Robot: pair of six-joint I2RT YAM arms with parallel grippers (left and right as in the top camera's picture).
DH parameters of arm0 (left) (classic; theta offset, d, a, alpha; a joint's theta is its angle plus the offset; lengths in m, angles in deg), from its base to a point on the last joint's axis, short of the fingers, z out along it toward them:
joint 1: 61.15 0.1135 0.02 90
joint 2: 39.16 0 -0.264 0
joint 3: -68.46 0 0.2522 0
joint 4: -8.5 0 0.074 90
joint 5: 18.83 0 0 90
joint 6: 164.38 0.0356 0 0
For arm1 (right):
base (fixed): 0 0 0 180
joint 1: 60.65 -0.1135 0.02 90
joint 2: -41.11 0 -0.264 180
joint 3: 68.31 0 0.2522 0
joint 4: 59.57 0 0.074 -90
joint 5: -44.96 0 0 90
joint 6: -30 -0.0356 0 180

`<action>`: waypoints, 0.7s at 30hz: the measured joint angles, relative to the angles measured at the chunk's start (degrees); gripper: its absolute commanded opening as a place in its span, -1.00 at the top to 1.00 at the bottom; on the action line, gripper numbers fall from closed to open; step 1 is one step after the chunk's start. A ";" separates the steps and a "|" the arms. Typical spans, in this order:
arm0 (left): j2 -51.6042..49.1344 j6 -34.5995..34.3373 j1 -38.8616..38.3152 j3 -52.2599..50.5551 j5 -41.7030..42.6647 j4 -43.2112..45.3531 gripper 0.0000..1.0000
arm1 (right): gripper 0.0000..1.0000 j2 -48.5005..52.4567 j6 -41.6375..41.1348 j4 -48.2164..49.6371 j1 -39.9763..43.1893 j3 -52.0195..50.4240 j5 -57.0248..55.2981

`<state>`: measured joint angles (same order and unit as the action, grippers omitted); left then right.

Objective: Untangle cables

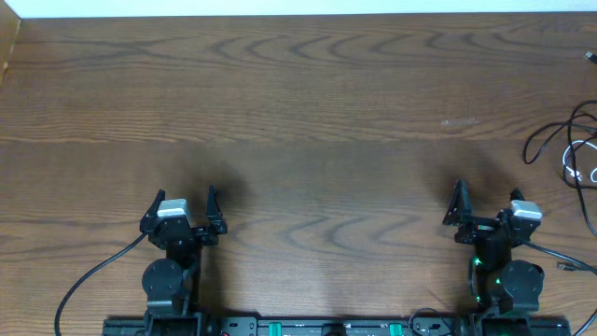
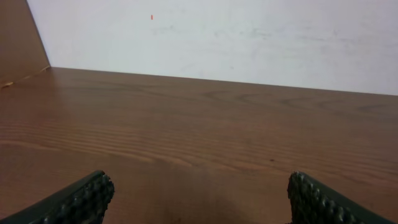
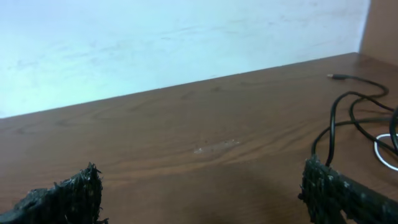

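**Both my claws stood open at the near edge, and the cables lay off to my right.**

My left claw (image 1: 185, 196) and right claw (image 1: 487, 194) hung well above the wooden bench (image 1: 298, 93), jaws spread wide and gripping nothing. The cables (image 1: 578, 140) were a loose tangle of thin black loops with a white cord (image 3: 380, 149) among them. They lay at the bench's right edge, beyond my right claw and outside it, apart from it and partly cut off by the frame. One black strand ended in a small plug (image 3: 334, 76) toward the far right corner. Plain wood showed between that claw and the tangle. A white wall (image 2: 217, 37) backed the bench, and a brown side panel (image 2: 18, 37) closed its left end.
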<state>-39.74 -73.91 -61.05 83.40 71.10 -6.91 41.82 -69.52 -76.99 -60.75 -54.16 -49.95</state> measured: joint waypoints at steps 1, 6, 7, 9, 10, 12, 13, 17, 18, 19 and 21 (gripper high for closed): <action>0.00 0.00 0.00 0.00 0.00 -0.02 -0.81 | -0.99 0.00 0.24 -0.02 -0.02 0.00 0.22; 0.00 0.00 0.00 0.00 0.00 -0.02 -0.81 | -0.99 0.00 1.11 -0.04 0.00 0.00 0.66; 0.00 0.00 0.00 0.00 0.00 -0.02 -0.81 | -0.98 0.02 1.22 -0.04 0.00 0.00 0.66; 0.00 0.00 0.00 0.00 0.00 0.00 -0.81 | -0.99 0.02 1.29 -0.04 0.00 0.00 0.66; 0.00 0.00 0.00 0.00 0.00 -0.02 -0.81 | -0.99 0.02 1.31 -0.04 0.00 0.00 0.66; 0.00 0.00 0.00 0.00 0.00 -0.02 -0.81 | -0.99 0.00 1.33 -0.04 0.00 0.00 0.66; 0.00 0.00 0.00 0.00 0.00 -0.02 -0.81 | -0.98 0.00 1.36 -0.04 0.00 0.00 0.68; 0.00 0.00 0.00 0.00 0.00 -0.02 -0.81 | -0.99 0.00 1.49 -0.04 0.00 0.00 0.68; 0.00 0.00 0.00 0.00 0.00 -0.02 -0.81 | -0.99 0.00 1.49 -0.04 0.00 0.00 0.68; 0.00 0.00 0.00 0.00 0.00 -0.02 -0.81 | -0.98 0.00 1.49 -0.04 -0.02 0.00 0.68; 0.00 0.00 0.00 0.00 0.00 -0.02 -0.81 | -0.99 0.00 1.49 -0.04 -0.02 0.00 0.68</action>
<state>-39.74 -73.91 -61.05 83.40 71.10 -6.94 41.82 -68.03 -77.03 -60.77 -54.16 -49.27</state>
